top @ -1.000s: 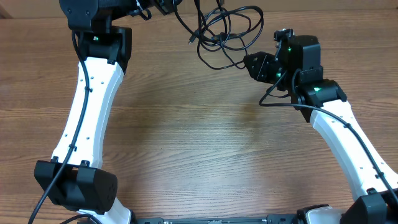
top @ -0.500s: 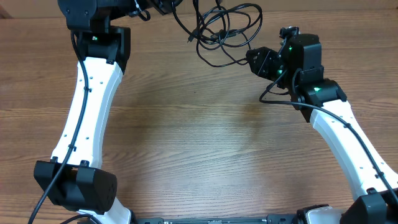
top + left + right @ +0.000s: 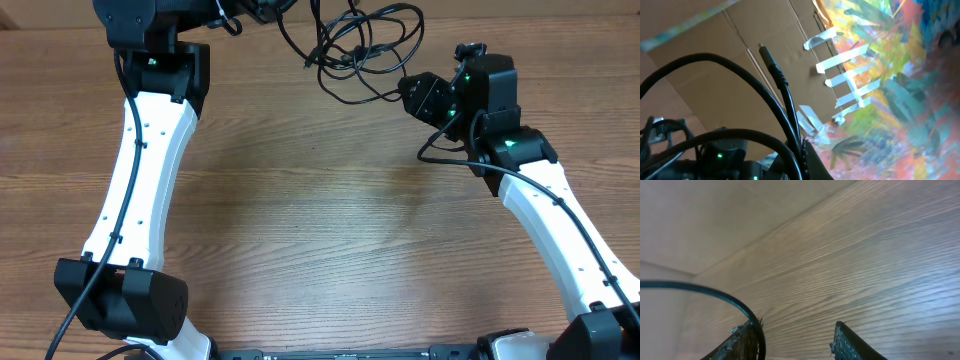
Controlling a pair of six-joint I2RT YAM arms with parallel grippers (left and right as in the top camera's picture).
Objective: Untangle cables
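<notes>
Bright, even light from above covers the brown wood-grain table (image 3: 320, 230), leaving only faint, soft shadows under the arms. In the right wrist view, a mild sheen lies on the wood above the right end effector (image 3: 794, 335). Its dark fingers (image 3: 742, 342) are underlit. One of the thin black cables (image 3: 715, 292) curving just above the left finger is blurred, with a teal fringe. In the left wrist view, the strands nearest the lens are soft and the background is oversaturated.

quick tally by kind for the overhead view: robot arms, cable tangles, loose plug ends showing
robot arms: 2 (left arm, right arm)
cable tangle: 1, strands too knotted to count singly
loose plug end: 1
total: 4
</notes>
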